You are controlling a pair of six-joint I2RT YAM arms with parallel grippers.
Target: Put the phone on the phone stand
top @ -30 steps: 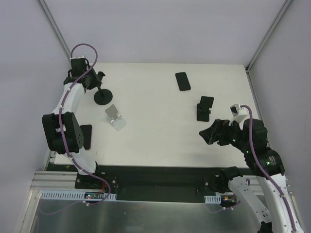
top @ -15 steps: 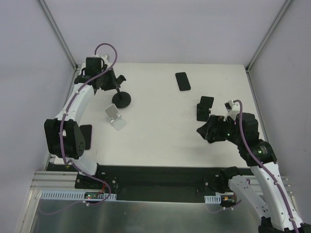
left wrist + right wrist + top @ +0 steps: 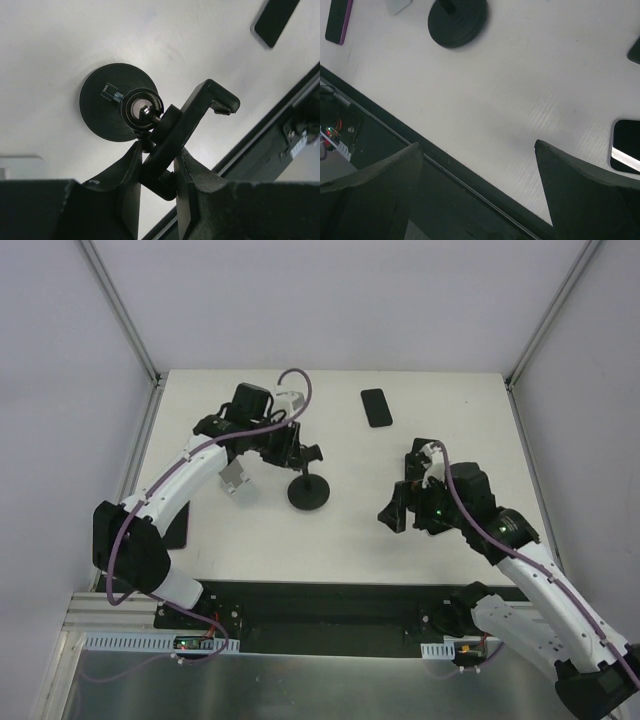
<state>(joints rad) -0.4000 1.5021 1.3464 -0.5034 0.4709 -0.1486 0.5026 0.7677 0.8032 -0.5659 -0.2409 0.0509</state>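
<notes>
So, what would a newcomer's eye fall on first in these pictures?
First, the left gripper, shut on the clamp of a black pole stand with a round base near the middle of the white table. To its right, the right gripper hovers open and empty. A flat black rectangular phone lies alone toward the far side.

Bright, even, diffuse light falls from above. Shadows on the white table [image 3: 340, 530] are faint and soft-edged. Both wrist views show a dark, slightly blurred near foreground.
</notes>
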